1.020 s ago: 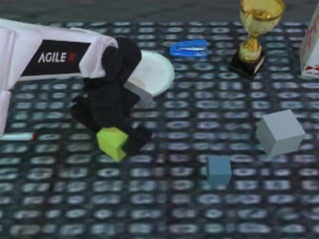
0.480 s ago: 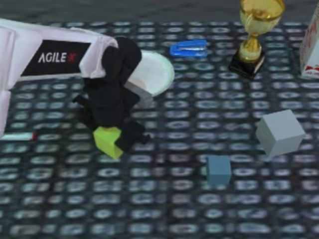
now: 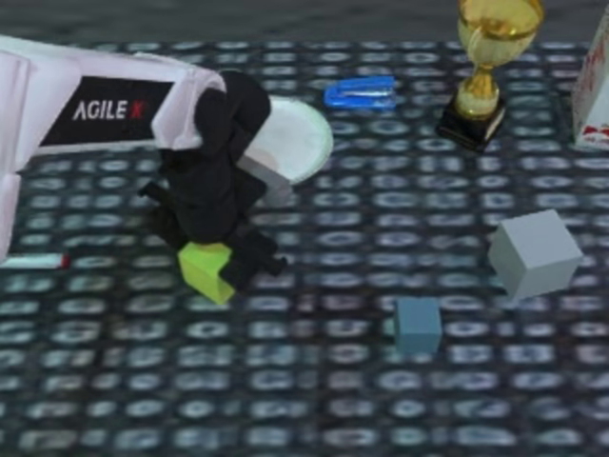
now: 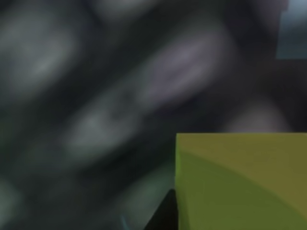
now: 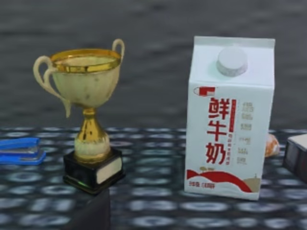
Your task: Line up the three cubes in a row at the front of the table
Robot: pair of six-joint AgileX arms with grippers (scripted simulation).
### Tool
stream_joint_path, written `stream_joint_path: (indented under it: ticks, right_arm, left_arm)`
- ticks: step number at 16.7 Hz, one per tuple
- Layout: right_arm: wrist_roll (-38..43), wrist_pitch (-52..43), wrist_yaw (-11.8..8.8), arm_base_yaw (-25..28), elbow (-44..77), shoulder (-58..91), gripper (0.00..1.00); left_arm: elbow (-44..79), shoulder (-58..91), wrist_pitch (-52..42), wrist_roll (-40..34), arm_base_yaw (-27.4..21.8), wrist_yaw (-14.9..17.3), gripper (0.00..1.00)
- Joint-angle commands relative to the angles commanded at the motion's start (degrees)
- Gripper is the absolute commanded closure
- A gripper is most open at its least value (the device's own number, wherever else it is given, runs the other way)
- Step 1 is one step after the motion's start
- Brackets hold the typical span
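My left gripper [image 3: 217,259] is shut on the yellow-green cube [image 3: 204,271] at the table's left middle. In the left wrist view the cube [image 4: 240,182] fills the corner, with one dark finger [image 4: 165,215] against its side. The small dull blue cube [image 3: 418,325] sits right of centre on the table [image 3: 314,400]. Further right and a little farther back is the large pale grey cube [image 3: 533,253]. My right arm is out of the top view. Only a dark part of the right gripper [image 5: 96,213] shows in its wrist view.
A white plate [image 3: 290,138] lies behind the left gripper. Along the back stand a flat blue stapler [image 3: 361,92], a gold trophy [image 3: 485,67] and a milk carton [image 3: 595,86]. A pen [image 3: 33,260] lies at the left edge.
A second ago the left gripper's fingers stood wider around the yellow-green cube; they have closed on it and the cube has shifted slightly back and left. Nothing else moved.
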Motion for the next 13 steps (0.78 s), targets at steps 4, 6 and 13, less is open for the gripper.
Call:
stream_joint_path:
  ticks: [4,6,13]
  right_arm:
    - [0.0,0.0,0.0,0.0,0.0,0.0,0.00]
    - [0.0,0.0,0.0,0.0,0.0,0.0,0.00]
    - [0.0,0.0,0.0,0.0,0.0,0.0,0.00]
  left_arm:
    - [2.3,-2.1,-2.9,-0.1,0.2,0.2,1.00]
    - [4.7,-3.6,-7.5,-0.2,0.6,0.2,1.00]
    - [8.7,-6.6,-14.1,-0.2,1.1,0.2,1.00]
